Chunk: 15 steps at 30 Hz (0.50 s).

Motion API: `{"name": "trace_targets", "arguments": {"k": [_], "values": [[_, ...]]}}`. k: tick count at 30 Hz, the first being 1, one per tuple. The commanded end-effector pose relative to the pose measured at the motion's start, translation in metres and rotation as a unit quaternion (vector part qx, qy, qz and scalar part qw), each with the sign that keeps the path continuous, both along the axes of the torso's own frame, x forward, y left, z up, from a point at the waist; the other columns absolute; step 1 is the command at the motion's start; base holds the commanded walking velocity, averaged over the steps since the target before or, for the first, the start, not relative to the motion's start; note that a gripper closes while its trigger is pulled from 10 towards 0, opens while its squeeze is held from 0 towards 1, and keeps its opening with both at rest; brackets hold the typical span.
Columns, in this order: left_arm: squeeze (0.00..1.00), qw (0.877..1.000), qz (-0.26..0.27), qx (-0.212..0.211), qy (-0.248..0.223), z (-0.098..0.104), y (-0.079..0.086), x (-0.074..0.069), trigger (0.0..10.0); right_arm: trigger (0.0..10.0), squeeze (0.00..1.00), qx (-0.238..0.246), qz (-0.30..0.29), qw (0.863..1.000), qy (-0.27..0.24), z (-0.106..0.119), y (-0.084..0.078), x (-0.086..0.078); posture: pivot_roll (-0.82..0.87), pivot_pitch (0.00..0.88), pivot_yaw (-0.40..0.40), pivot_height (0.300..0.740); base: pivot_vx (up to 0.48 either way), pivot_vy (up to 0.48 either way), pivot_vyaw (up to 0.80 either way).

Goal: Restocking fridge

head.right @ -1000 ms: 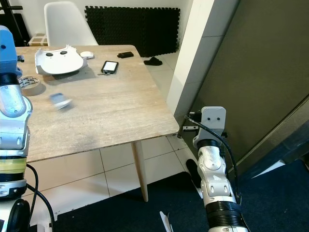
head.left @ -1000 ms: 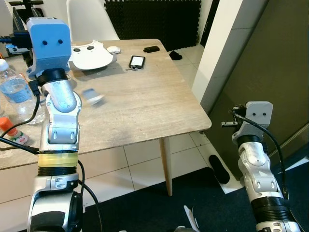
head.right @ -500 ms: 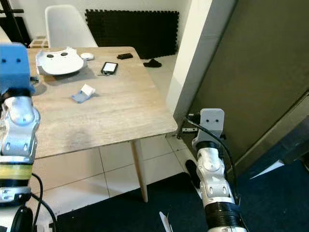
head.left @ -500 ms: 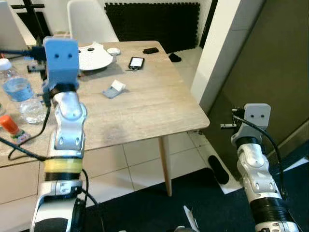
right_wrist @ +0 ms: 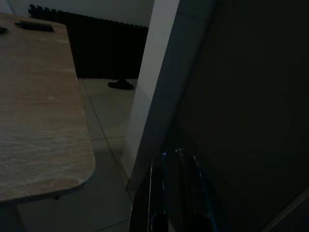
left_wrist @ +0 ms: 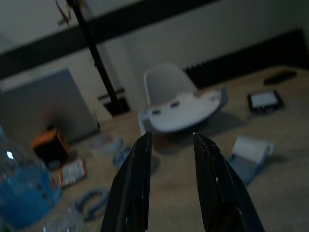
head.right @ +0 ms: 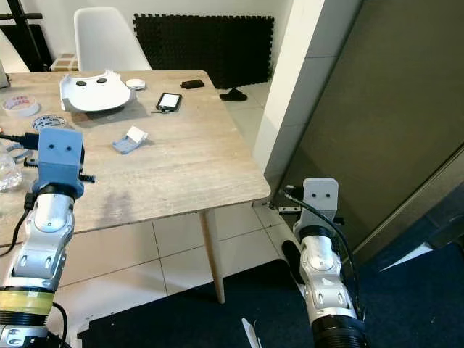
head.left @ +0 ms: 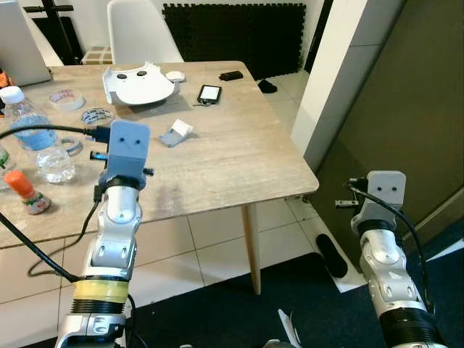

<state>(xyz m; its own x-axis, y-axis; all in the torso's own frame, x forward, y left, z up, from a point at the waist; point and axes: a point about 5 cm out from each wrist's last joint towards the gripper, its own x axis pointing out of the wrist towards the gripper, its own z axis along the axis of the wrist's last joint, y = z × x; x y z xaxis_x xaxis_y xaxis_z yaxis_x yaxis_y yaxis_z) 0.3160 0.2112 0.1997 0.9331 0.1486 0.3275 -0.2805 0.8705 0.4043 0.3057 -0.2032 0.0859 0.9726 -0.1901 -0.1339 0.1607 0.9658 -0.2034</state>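
Now: left pincer (left_wrist: 170,159) parted, empty, over tabletop's (head.left: 232,156) near edge | right pincer (right_wrist: 171,179) closed, empty, beside dark fridge door (head.right: 377,109).

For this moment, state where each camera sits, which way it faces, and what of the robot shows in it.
Left eye view: on the head, looking forward and down at the wooden table; both silver arms rise into frame.
Right eye view: same head, same scene set slightly aside; shares the phone and white shell.
Left wrist view: along the open left gripper across the tabletop toward the white chair; shares the phone and shell.
Right wrist view: along the shut right gripper toward the dark fridge door; shares the table corner.
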Motion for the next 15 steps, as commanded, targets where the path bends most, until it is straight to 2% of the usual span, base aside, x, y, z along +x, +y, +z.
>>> {"name": "trace_targets", "arguments": {"k": [1,4,6,7,8,9,10,11,12,13,14,15], "values": [[0.00,0.999,0.012,0.024,-0.018,0.005,0.000,-0.004,10.0,10.0,0.00,-0.006,-0.012,1.000,0.012,-0.007,-0.008,-0.005,0.04,0.064,-0.074,0.740,0.000,0.000,0.00],[0.00,0.998,0.059,0.002,-0.013,0.002,0.013,-0.013,10.0,10.0,0.00,-0.006,-0.013,1.000,0.012,-0.007,-0.009,-0.006,0.04,0.073,-0.066,0.740,0.000,0.000,0.00],[0.00,0.991,0.126,-0.033,-0.004,-0.004,0.032,-0.026,10.0,10.0,0.00,-0.006,-0.015,1.000,0.013,-0.009,-0.010,-0.008,0.05,0.082,-0.064,0.740,0.000,0.000,0.00],[0.00,0.991,0.126,-0.033,-0.004,-0.004,0.032,-0.026,10.0,10.0,0.00,-0.006,-0.015,1.000,0.013,-0.009,-0.010,-0.008,0.05,0.082,-0.064,0.740,0.000,0.000,0.00],[0.00,0.984,0.171,-0.051,-0.001,-0.008,0.044,-0.034,10.0,10.0,0.00,-0.007,-0.016,1.000,0.014,-0.010,-0.010,-0.009,0.05,0.087,-0.065,0.740,0.000,0.000,0.00],[0.00,0.984,0.171,-0.051,-0.001,-0.008,0.044,-0.034,10.0,10.0,0.00,-0.007,-0.016,1.000,0.014,-0.010,-0.010,-0.009,0.05,0.087,-0.065,0.740,0.000,0.000,0.00],[0.00,0.978,0.200,-0.061,0.001,-0.011,0.052,-0.039,10.0,10.0,0.00,-0.007,-0.016,1.000,0.014,-0.011,-0.010,-0.010,0.05,0.089,-0.066,0.740,0.000,0.000,0.00],[0.42,0.965,0.246,-0.086,0.011,-0.015,0.070,-0.045,10.0,10.0,0.00,-0.007,-0.016,1.000,0.017,-0.012,-0.010,-0.011,0.06,0.097,-0.070,0.740,0.000,0.000,0.00],[0.42,0.956,0.275,-0.103,0.017,-0.018,0.082,-0.048,10.0,10.0,0.00,-0.007,-0.015,1.000,0.018,-0.013,-0.010,-0.012,0.06,0.099,-0.070,0.740,0.000,0.000,0.00],[0.42,0.956,0.275,-0.103,0.017,-0.018,0.082,-0.048,10.0,10.0,0.00,-0.007,-0.015,1.000,0.018,-0.013,-0.010,-0.012,0.06,0.099,-0.070,0.740,0.000,0.000,0.00],[1.00,0.949,0.291,-0.116,0.024,-0.021,0.090,-0.050,10.0,10.0,0.00,-0.007,-0.014,1.000,0.019,-0.014,-0.010,-0.012,0.07,0.102,-0.069,0.740,0.000,0.000,0.00],[1.00,0.949,0.291,-0.116,0.024,-0.021,0.090,-0.050,10.0,10.0,0.00,-0.007,-0.014,1.000,0.019,-0.014,-0.010,-0.012,0.07,0.102,-0.069,0.740,0.000,0.000,0.00]]}}
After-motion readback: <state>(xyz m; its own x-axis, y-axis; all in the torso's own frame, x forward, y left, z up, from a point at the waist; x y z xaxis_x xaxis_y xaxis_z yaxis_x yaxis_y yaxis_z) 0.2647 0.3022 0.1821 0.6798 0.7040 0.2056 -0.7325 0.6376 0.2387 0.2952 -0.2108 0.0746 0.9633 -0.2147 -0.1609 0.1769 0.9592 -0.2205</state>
